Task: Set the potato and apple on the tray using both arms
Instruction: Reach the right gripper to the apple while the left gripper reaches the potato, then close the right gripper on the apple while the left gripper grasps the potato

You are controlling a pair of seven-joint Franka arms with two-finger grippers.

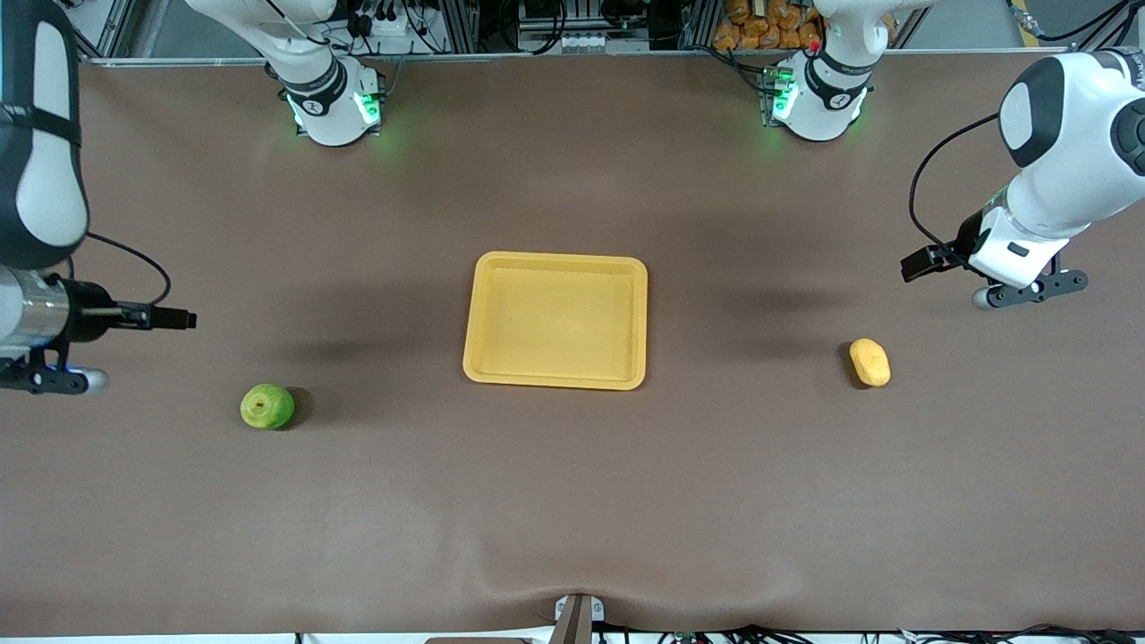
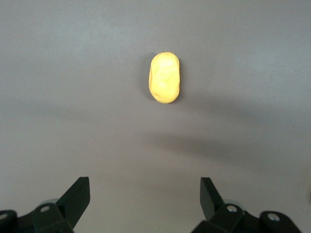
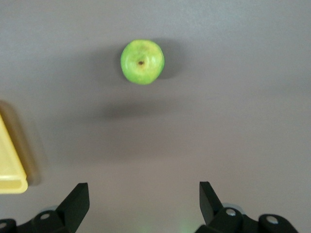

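You are looking at two likely light, firm, smooth items needing a grip across the short axis: the potato (image 1: 869, 362) lying toward the left arm's end, the apple (image 1: 267, 407) toward the right arm's (both well apart from the empty tray (image 1: 556, 319)), with the left gripper (image 2: 145, 201) and right gripper (image 3: 144, 203) hanging wide open, holding nothing.

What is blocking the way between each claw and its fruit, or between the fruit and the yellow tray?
Nothing visible. Bare table lies between the open left gripper and the potato, between the open right gripper and the apple, and from both to the tray.
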